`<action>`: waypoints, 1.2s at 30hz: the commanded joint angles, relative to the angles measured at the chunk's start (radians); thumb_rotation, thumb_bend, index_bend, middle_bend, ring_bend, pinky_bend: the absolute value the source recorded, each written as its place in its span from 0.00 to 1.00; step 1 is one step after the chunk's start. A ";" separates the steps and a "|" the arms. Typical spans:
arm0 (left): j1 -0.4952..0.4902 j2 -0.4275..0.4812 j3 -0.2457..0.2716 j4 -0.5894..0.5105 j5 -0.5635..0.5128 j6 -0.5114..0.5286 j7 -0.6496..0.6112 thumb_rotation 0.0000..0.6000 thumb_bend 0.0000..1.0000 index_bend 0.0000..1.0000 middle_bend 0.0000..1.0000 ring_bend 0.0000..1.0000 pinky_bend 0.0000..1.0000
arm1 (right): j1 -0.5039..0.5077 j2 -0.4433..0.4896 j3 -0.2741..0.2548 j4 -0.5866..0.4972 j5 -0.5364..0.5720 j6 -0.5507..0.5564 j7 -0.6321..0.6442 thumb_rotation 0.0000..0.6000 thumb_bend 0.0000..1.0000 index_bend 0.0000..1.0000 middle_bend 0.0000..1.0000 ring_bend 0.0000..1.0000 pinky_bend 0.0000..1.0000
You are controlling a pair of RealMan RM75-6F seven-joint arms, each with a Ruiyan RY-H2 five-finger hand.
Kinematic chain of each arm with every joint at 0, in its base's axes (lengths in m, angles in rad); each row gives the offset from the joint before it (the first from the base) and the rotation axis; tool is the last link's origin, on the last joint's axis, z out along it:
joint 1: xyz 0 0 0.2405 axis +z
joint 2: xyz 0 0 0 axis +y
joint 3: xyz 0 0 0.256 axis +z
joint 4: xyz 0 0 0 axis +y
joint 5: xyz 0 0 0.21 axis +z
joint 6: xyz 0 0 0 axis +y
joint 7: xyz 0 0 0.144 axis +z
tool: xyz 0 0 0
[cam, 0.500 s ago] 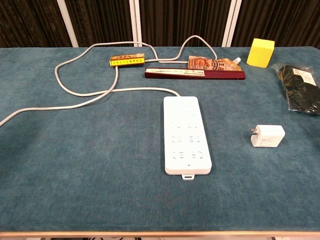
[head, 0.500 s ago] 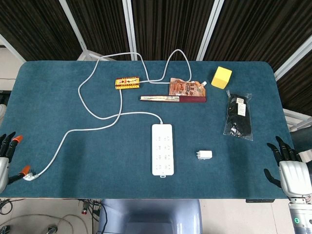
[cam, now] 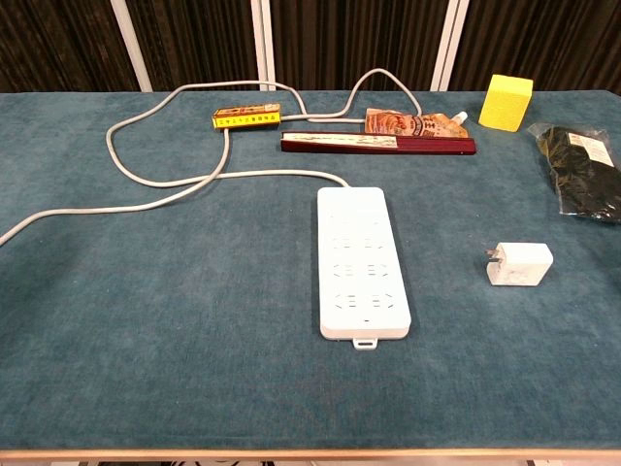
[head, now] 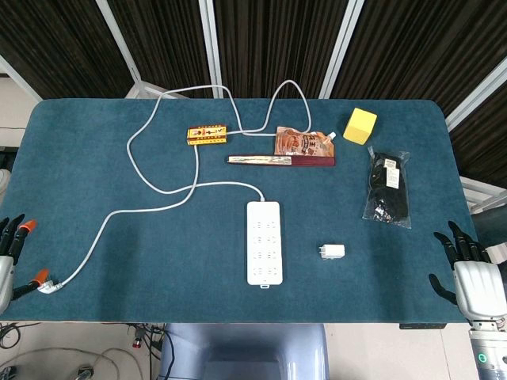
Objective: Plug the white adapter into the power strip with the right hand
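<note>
Only overhead: both hands (head: 474, 279), empty.

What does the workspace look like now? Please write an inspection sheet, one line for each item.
Surface: teal cloth table.
Job's things: white adapter lies right of the power strip, apart from it, prongs facing the strip.
Clutter: yellow cube, black packet, dark red stick, printed pouch, small yellow box.
Hands: left hand and right hand at the table edges, holding nothing.
Cables: white cord loops from strip to the left edge.
Surroundings: dark slatted wall.
</note>
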 commanded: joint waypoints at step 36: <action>0.005 0.004 -0.009 -0.005 -0.022 0.000 -0.009 1.00 0.18 0.13 0.05 0.00 0.01 | 0.140 0.079 0.011 -0.303 0.429 -0.337 -0.263 1.00 0.35 0.19 0.08 0.13 0.21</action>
